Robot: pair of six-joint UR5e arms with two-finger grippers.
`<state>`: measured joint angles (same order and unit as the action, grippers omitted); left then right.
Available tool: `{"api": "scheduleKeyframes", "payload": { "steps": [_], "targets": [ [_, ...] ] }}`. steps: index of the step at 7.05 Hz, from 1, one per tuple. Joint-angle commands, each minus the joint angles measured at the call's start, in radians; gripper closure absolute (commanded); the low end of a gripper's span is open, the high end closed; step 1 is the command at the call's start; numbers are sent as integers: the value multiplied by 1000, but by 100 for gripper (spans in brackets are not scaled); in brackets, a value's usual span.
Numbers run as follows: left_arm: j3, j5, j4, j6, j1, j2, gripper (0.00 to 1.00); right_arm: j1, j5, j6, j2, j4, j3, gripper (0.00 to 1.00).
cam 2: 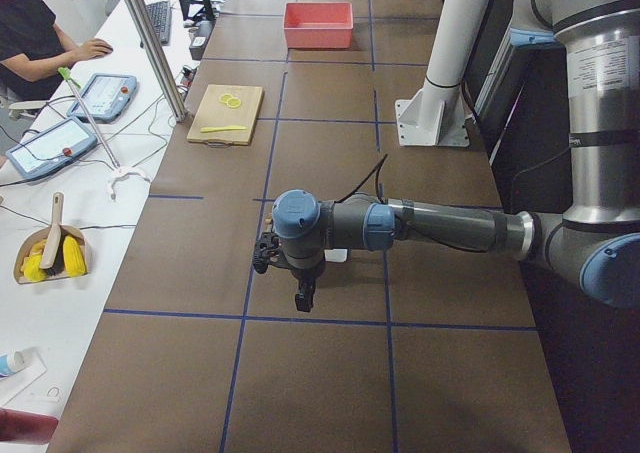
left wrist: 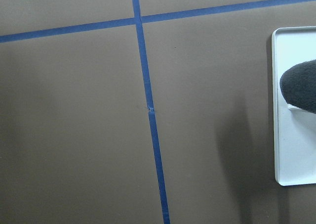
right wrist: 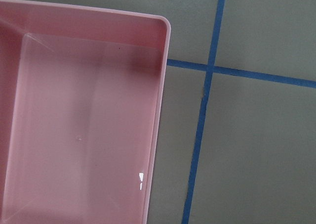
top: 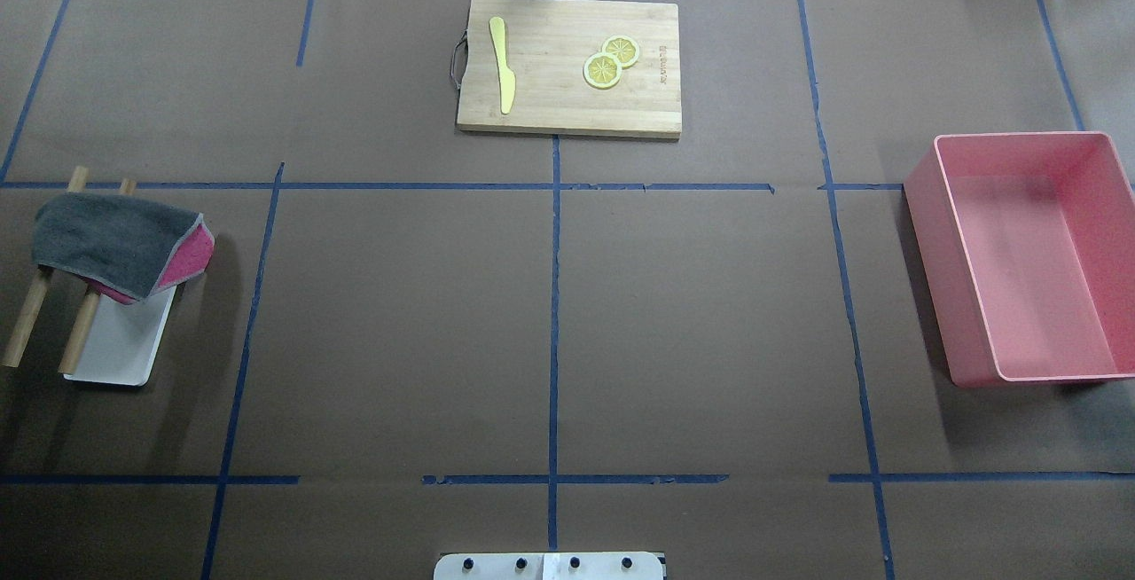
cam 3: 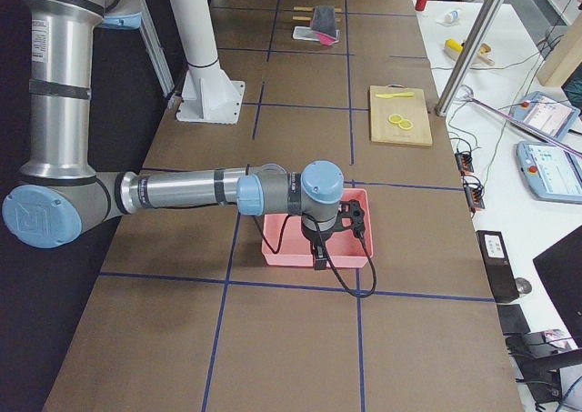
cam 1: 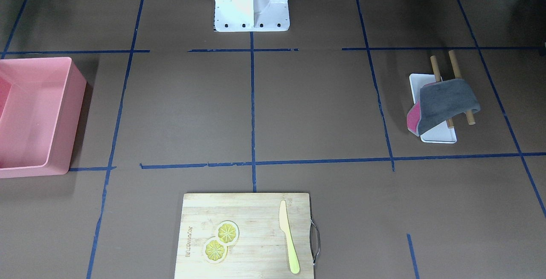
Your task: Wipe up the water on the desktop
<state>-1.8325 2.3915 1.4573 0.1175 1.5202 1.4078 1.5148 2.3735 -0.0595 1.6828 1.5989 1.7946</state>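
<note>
The dark-brown desktop (cam 1: pixel 315 108) with blue tape lines shows no water that I can make out; it also shows in the overhead view (top: pixel 399 332). A grey cloth with a pink underside (cam 1: pixel 445 100) hangs over two wooden rods above a white tray (cam 1: pixel 439 136), at the robot's left (top: pixel 111 239). The left gripper (cam 2: pixel 285 271) hovers over the desktop beside that tray; its wrist view shows the cloth's edge (left wrist: pixel 301 85) and the tray (left wrist: pixel 291 155). The right gripper (cam 3: pixel 350 219) hovers over a pink bin. Both grippers are open.
The empty pink bin (top: pixel 927 270) stands at the robot's right, also in the front-facing view (cam 1: pixel 79 95) and the right wrist view (right wrist: pixel 160 110). A bamboo cutting board (top: pixel 550 110) at the far edge holds a yellow knife (top: pixel 502 61) and two lemon slices (top: pixel 610 61).
</note>
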Motion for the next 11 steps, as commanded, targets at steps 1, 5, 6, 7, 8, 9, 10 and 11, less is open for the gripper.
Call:
{"api": "scheduleKeyframes", "payload": {
  "steps": [1,5,6,7,8,9,10,11],
  "targets": [
    [-10,0,0,-2,-2,8,0,-34,3,1,0,-46,-1,0],
    [-54,35,71,-326,-117,105,0,-87,1,43,-2,-103,-3,0],
    [-51,31,146,-467,-188,111,0,-90,1,41,-2,-106,-1,0],
    [-47,29,150,-561,-252,146,0,-90,1,41,-3,-108,-1,0],
    [-47,19,150,-581,-311,160,0,-94,3,41,-5,-108,-1,0],
    [-31,-44,150,-642,-354,210,1,-97,3,41,-3,-106,-3,0],
    [-30,-72,150,-674,-395,220,5,-97,6,41,0,-106,-3,0],
    [-10,-81,153,-668,-405,215,10,-97,4,41,0,-106,-3,0]
  ]
}}
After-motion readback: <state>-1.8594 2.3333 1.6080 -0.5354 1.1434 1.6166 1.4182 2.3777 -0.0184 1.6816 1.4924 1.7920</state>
